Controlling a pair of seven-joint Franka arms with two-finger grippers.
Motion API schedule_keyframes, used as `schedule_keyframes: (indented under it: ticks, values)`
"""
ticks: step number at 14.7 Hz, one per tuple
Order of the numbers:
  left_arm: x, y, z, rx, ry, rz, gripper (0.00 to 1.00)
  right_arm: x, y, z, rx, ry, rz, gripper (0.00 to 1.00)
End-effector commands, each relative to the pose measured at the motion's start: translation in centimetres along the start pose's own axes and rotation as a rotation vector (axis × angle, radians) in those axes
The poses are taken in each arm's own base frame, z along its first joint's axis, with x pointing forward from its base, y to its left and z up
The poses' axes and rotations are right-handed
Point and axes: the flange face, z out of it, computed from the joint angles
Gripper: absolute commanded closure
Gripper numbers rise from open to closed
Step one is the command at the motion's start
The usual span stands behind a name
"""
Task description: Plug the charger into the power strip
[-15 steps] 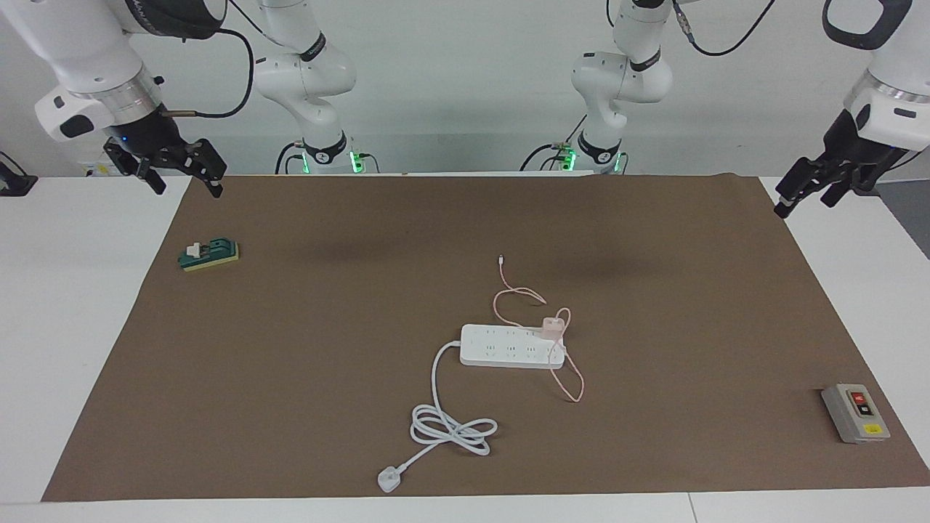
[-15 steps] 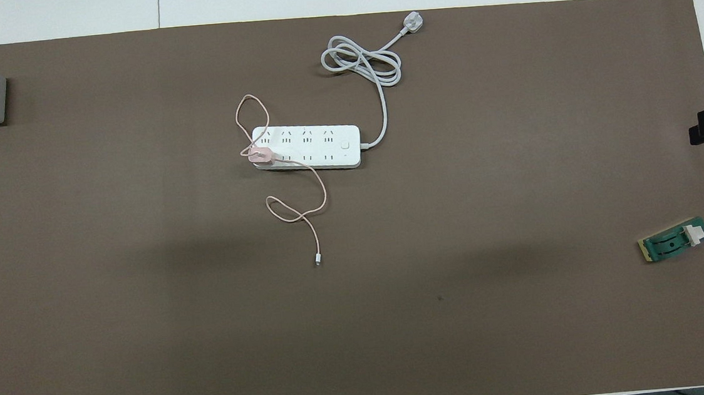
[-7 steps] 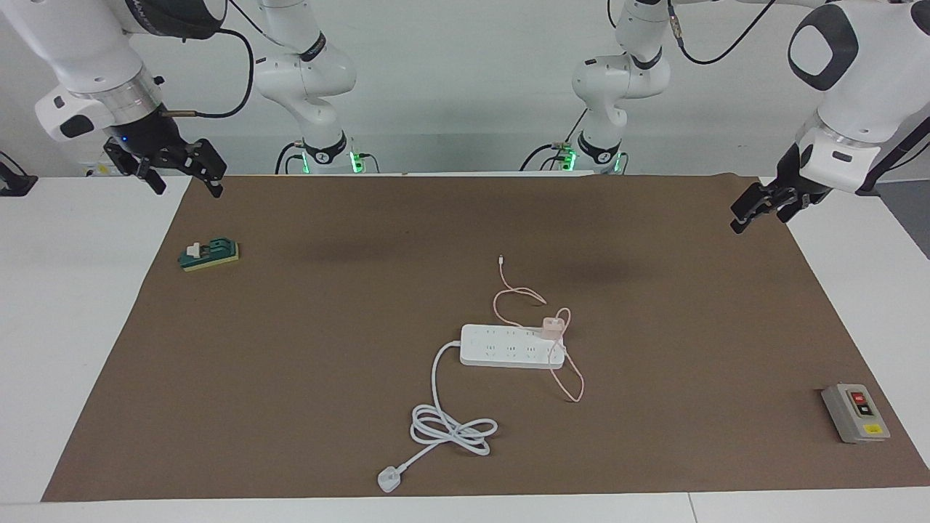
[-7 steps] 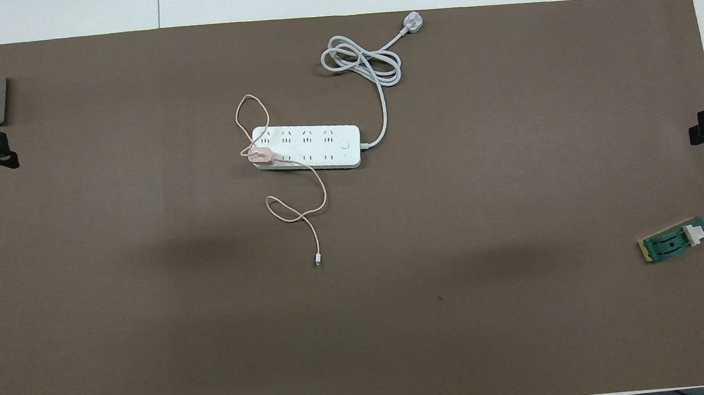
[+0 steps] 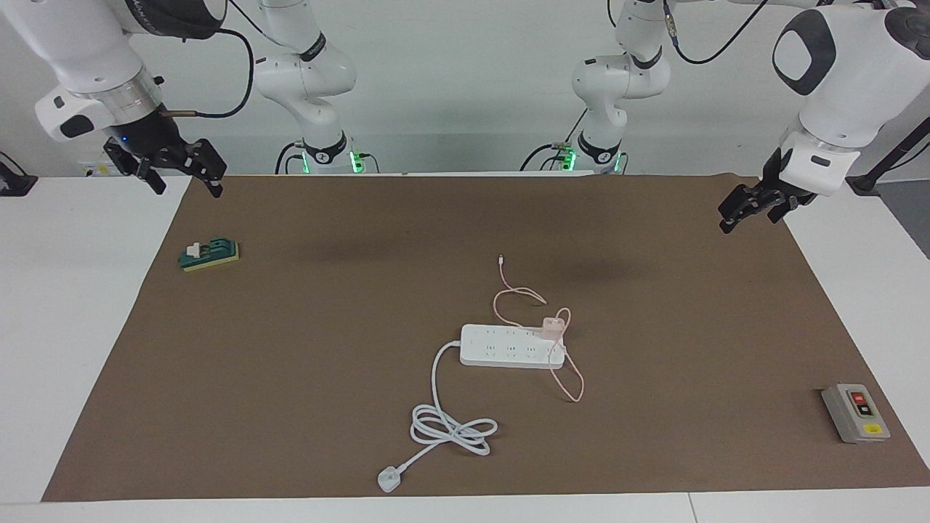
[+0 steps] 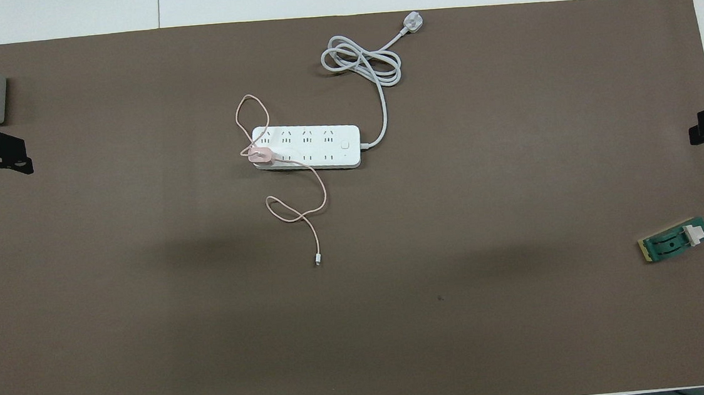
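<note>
Grey switch box [image 5: 855, 412]; green block [image 5: 211, 255]; brown mat [image 5: 327, 305].

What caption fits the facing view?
Charger sits on power strip mid-mat; open left gripper and right gripper hang empty over the mat's corners.

Probably a robotics lab: four arms [image 5: 305, 80] at a papered table [image 5: 73, 290].
</note>
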Motion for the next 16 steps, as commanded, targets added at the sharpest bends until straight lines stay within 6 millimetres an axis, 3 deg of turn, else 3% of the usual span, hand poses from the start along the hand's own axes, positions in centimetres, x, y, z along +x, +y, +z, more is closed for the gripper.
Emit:
schedule_keyframes:
  ticks: [1, 12, 16]
  values:
    - [-1.6, 0.6, 0.3, 0.030, 0.001, 0.027, 0.00, -0.5, -0.1, -0.3, 0.019, -0.012, 0.013, 0.00]
    - [-1.8, 2.0, 0.1, -0.031, -0.003, 0.121, 0.00, -0.5, -0.1, -0.3, 0.019, -0.012, 0.013, 0.00]
    - [-2.3, 1.7, -0.9, -0.031, 0.014, 0.110, 0.00, -0.4, -0.1, -0.3, 0.019, -0.010, 0.013, 0.00]
